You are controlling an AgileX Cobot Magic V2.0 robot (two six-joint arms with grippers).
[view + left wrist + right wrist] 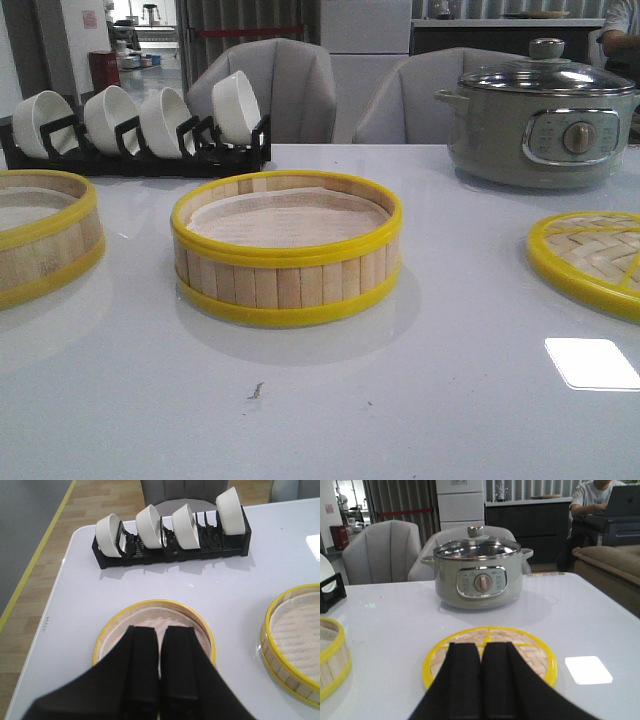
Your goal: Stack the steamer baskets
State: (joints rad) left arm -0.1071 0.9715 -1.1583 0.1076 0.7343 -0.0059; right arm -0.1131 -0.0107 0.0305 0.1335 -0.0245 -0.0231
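While the left gripper (pixel 160 680) hangs with its fingers pressed together and empty, the left steamer basket (pixel 155 630) lies right beneath it, cut off at the front view's edge. The middle steamer basket (pixel 287 246) sits apart at the table's (pixel 320 400) centre: two baskets in all. Four bowls (pixel 145 120) stand in one rack (pixel 135 155). The right gripper (pixel 480 680), likewise closed and empty, hovers over one lid (pixel 490 655), before one pot (pixel 478 574).

Front camera looks low across the surface (pixel 400 400); wrist cameras look down from above, each sharing the middle basket (pixel 287 248) with it
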